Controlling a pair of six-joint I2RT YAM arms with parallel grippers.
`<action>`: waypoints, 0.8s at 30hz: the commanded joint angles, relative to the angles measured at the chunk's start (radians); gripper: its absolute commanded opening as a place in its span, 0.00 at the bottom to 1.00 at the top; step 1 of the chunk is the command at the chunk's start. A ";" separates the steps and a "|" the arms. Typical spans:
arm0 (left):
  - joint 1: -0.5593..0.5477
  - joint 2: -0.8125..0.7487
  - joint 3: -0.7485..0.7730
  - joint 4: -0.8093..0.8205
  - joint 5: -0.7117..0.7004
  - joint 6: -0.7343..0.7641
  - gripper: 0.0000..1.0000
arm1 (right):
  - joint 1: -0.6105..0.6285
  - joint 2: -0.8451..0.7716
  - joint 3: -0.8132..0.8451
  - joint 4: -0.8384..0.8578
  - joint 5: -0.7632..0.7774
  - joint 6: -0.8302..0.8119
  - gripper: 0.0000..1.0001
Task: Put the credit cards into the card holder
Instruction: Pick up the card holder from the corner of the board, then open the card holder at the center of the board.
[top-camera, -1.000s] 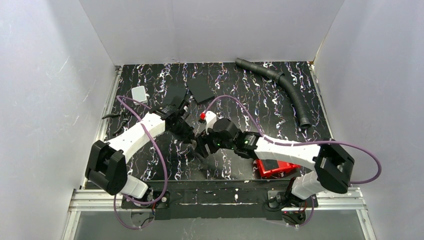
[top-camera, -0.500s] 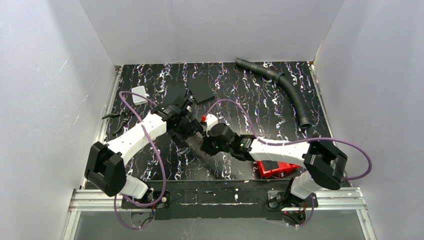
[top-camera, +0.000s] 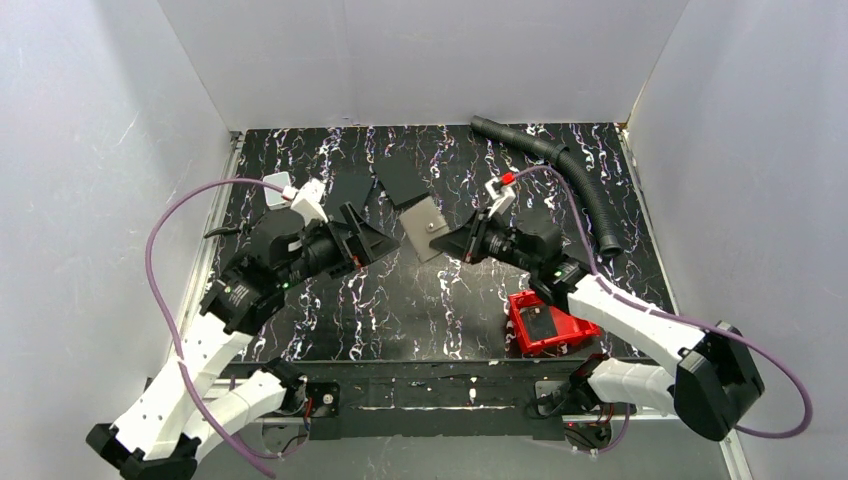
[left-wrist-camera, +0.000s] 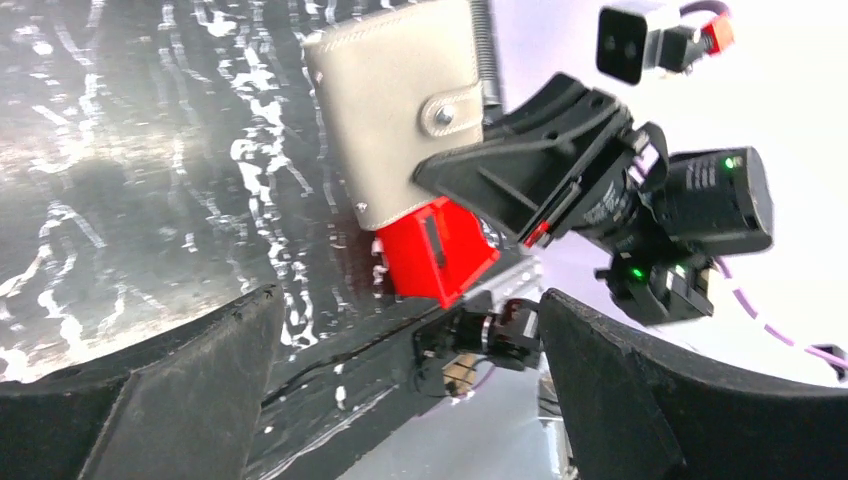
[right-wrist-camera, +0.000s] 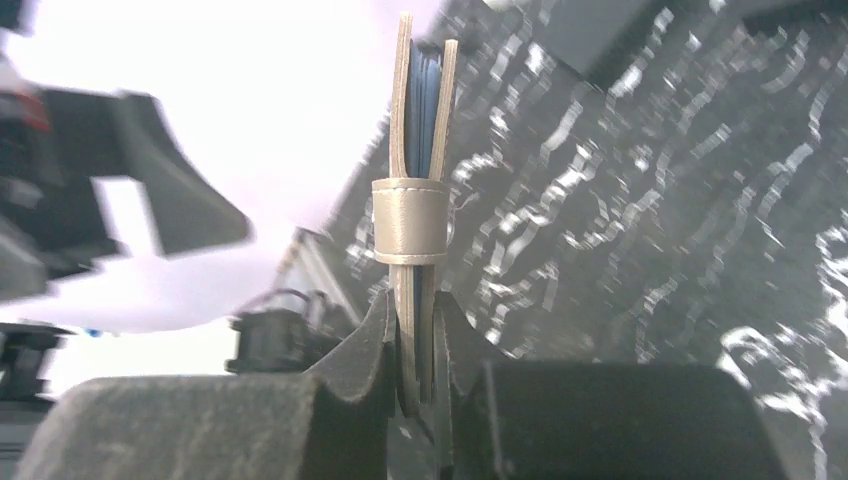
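Observation:
The card holder (top-camera: 422, 228) is a taupe wallet, folded with its snap tab closed, and it hangs in the air above the table's middle. My right gripper (top-camera: 455, 243) is shut on one of its edges. In the right wrist view the card holder (right-wrist-camera: 418, 215) stands edge-on between the pinching jaws of my right gripper (right-wrist-camera: 415, 310). Dark blue edges show between its flaps; I cannot tell whether they are the credit cards. My left gripper (top-camera: 372, 232) stands wide open just left of the card holder and apart from it. Through the left gripper (left-wrist-camera: 405, 330) the card holder (left-wrist-camera: 400, 120) shows, with nothing between the fingers.
A red tray (top-camera: 522, 312) sits at the near right with a dark flat thing inside. Two black slabs (top-camera: 402, 180) lie at the back centre. A white box (top-camera: 277, 187) is at the back left. A black ribbed hose (top-camera: 575, 175) curves along the back right.
The left gripper opened, let go and rose. The right gripper shut on the card holder and lifted it up and toward the back.

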 joint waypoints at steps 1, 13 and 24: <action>0.005 -0.059 -0.091 0.183 0.121 -0.064 0.98 | -0.047 -0.065 0.058 0.232 -0.164 0.205 0.01; 0.004 -0.053 -0.223 0.600 0.225 -0.200 0.88 | -0.047 -0.029 0.061 0.518 -0.172 0.472 0.01; 0.004 -0.026 -0.212 0.681 0.226 -0.236 0.53 | -0.041 0.004 0.020 0.645 -0.173 0.559 0.02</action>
